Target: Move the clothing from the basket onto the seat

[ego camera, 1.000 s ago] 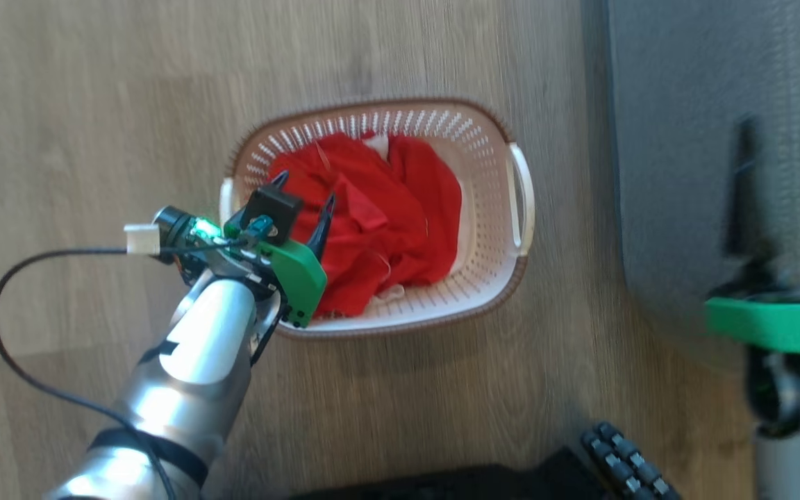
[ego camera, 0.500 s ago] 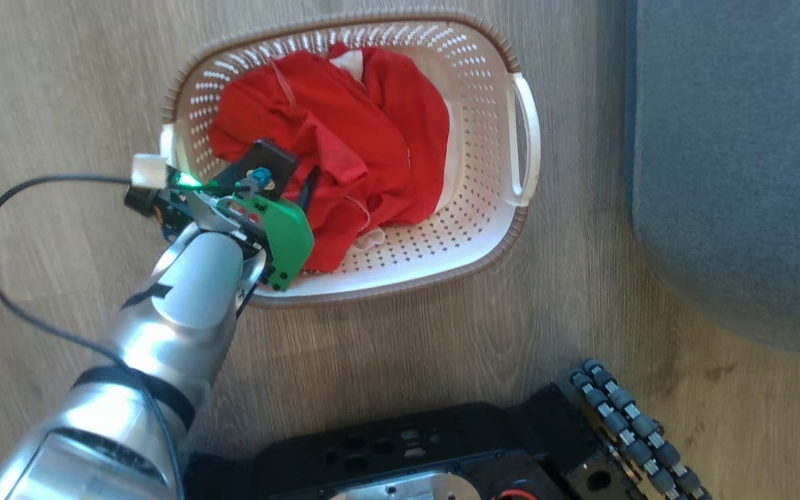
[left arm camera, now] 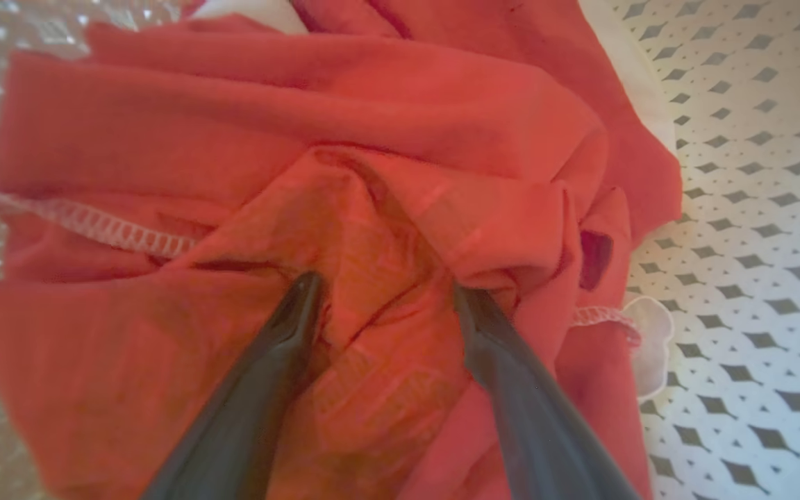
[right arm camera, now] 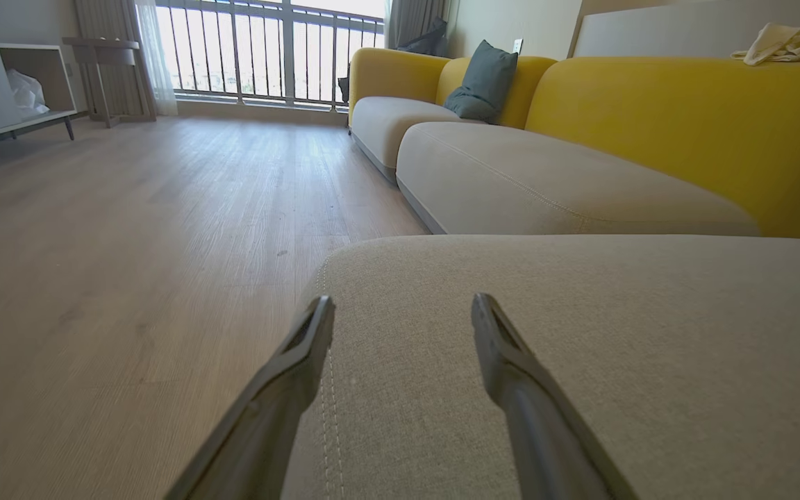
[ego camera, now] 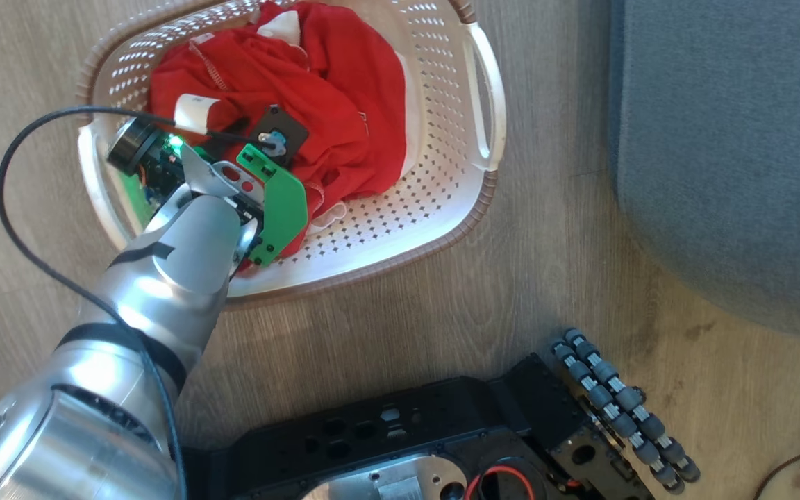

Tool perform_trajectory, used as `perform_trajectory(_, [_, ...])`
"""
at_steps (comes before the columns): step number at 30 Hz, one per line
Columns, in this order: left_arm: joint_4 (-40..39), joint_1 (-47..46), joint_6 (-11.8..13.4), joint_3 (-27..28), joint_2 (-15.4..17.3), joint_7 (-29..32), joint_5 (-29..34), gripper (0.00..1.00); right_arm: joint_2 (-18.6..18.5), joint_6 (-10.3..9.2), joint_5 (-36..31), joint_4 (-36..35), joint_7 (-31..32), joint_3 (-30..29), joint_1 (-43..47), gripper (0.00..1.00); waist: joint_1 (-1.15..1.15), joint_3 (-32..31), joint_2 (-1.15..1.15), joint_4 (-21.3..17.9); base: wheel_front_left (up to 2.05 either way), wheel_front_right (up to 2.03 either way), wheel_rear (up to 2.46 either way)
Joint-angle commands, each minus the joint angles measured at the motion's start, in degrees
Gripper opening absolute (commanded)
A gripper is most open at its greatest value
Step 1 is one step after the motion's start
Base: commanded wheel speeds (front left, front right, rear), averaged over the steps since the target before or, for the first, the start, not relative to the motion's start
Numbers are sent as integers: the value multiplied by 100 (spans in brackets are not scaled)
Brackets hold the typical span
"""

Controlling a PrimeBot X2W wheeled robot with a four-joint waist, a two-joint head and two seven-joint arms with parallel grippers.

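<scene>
Roughly left-right basket long axis, handle toward seat; left gripper spread wide (tips against clothing, ungripped)

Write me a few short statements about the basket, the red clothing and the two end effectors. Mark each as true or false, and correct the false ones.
1. The red clothing lies inside the basket. True.
2. The left end effector is shut on the fabric. False: it is open, pressed down into the clothing.
3. The right end effector holds a garment. False: it is open and empty, just above the grey seat.
4. The basket stands on the wooden floor, beside the seat. True.
</scene>
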Motion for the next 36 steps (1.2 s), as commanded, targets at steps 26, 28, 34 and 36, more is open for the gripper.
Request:
perform_trajectory(26, [-126, -28, 561, -1088, 76, 711, -592, 0, -65, 40, 296, -330, -34, 175, 600, 100, -1, -8, 0, -308, 0, 0, 0])
perform_trajectory(28, [-81, -66, 598, -1099, 76, 585, -635, 0, -65, 40, 313, -316, -34, 159, 567, 100, -1, 1, 0, -307, 0, 0, 0])
perform_trajectory(34, [88, -158, 625, -1062, 76, 377, -829, 0, -65, 40, 403, -200, -34, 153, 329, 100, -1, -34, 0, -290, 0, 0, 0])
perform_trajectory(36, [114, -184, 650, -1016, 76, 289, -902, 0, -65, 40, 407, -149, -34, 190, 237, 100, -1, -81, 0, -295, 0, 0, 0])
